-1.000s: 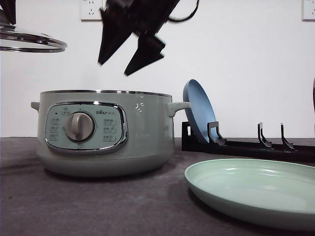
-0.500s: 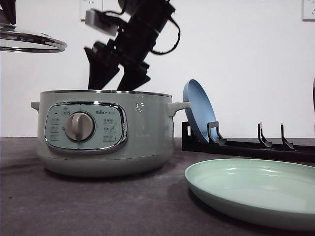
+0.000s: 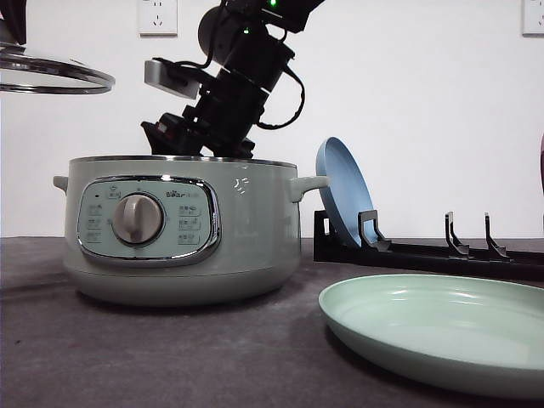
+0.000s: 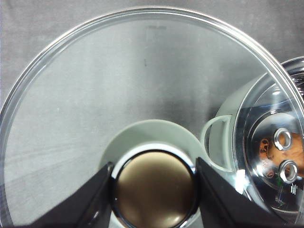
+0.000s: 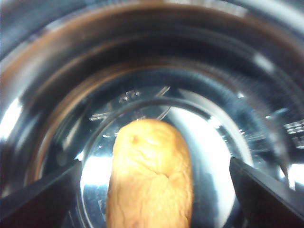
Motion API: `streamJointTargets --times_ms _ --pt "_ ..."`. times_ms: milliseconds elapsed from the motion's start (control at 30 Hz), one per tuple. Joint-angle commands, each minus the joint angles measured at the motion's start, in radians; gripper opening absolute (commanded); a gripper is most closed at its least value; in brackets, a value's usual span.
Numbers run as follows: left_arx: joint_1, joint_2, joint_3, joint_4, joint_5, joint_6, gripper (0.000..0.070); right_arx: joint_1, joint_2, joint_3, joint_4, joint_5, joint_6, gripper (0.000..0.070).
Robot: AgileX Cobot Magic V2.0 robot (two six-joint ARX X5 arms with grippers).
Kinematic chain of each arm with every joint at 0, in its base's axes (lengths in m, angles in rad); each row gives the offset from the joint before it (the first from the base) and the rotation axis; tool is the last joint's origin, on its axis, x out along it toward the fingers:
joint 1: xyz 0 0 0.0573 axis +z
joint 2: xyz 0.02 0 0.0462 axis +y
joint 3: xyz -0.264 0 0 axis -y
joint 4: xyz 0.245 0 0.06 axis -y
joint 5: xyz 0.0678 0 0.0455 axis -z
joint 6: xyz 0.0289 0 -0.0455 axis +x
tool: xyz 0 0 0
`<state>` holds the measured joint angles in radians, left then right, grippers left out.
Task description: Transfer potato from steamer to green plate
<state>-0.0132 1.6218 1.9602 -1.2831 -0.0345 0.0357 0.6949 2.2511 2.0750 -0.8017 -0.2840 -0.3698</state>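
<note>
The right end effector (image 5: 152, 199), fingers spread wide, is reaching into the steamer (image 3: 183, 229); the potato (image 5: 151, 173) is lying between them on the bottom. The left end effector (image 4: 154, 190) is gripping the lid knob (image 4: 155, 187), holding the lid (image 4: 95, 95) aside for access.

potato (image 5: 149, 173) inside steamer (image 3: 183, 229), green plate (image 3: 438, 331) in front and to its right, blue plate (image 3: 344, 191) upright in rack (image 3: 433, 251) behind
</note>
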Motion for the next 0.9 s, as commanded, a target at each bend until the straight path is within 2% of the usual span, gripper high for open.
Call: streamJointTargets --times_ms 0,167,233,300,433,467,633,867 --pt "0.002 0.008 0.028 0.03 0.001 -0.002 0.001 0.011 0.032 0.029 0.01 0.0 -0.009 0.063" --pt "0.002 0.008 0.028 0.028 0.001 -0.002 0.001 0.008 0.057 0.029 0.004 -0.004 -0.003 0.0628" --pt "0.002 0.008 0.028 0.027 0.001 -0.002 0.001 0.008 0.063 0.029 0.001 -0.004 -0.002 0.0602" --pt "0.002 0.008 0.028 0.027 0.001 -0.001 0.001 0.009 0.063 0.029 -0.002 -0.004 -0.001 0.0529" --pt "0.002 0.008 0.028 0.028 0.001 -0.002 0.001 0.011 0.063 0.029 0.0 -0.003 0.007 0.03" --pt "0.002 0.008 0.028 0.029 0.001 -0.001 0.001 0.011 0.062 0.029 0.001 -0.004 0.012 0.0278" --pt "0.002 0.008 0.028 0.029 0.001 0.001 0.001 0.011 0.051 0.071 -0.034 -0.003 0.023 0.0264" --pt "0.002 0.008 0.028 0.03 0.001 0.001 0.001 0.007 -0.046 0.203 -0.207 -0.002 0.048 0.0265"
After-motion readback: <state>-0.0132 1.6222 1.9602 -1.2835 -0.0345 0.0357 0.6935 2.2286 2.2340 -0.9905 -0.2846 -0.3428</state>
